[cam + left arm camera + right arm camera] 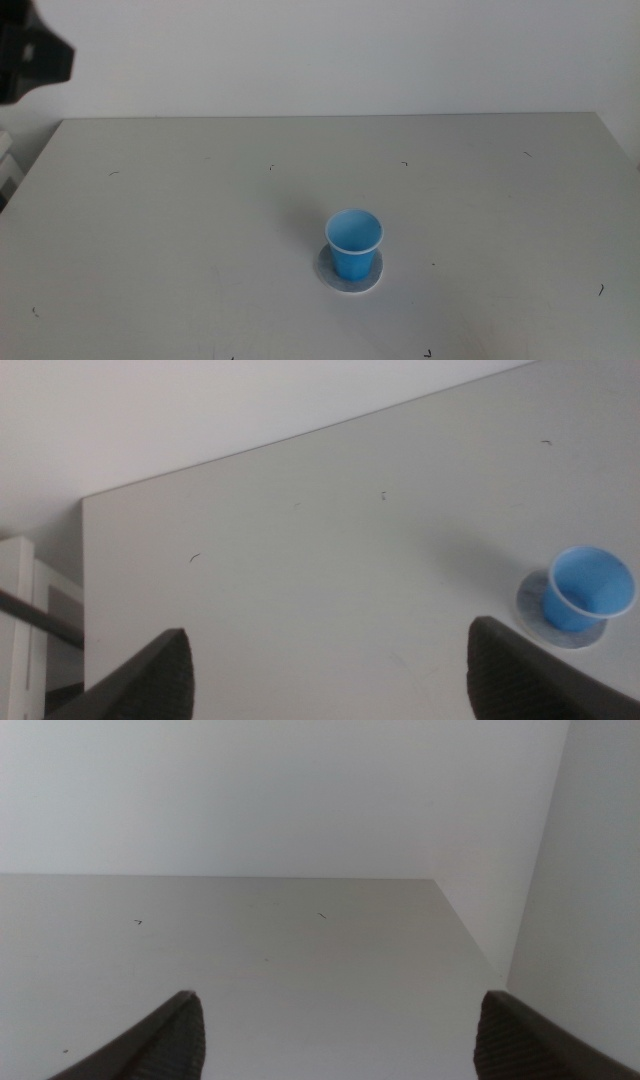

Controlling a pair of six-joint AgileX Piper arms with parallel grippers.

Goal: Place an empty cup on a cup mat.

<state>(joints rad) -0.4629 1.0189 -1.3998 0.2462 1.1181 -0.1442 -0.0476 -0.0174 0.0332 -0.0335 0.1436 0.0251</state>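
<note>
The blue cup (354, 241) stands upright on the round grey cup mat (350, 288), a little right of the table's middle. Its inside looks empty. In the left wrist view the cup (588, 588) and the mat (530, 606) lie far off to one side of my left gripper (328, 632), which is open, empty and high above the table. A dark part of the left arm (30, 55) shows at the far left corner in the middle view. My right gripper (340, 998) is open and empty, out of the middle view, and its wrist view shows only bare table and wall.
The grey table (180, 230) carries only small dark specks. A white wall runs behind its far edge. White furniture (20, 620) stands beyond the table's left edge.
</note>
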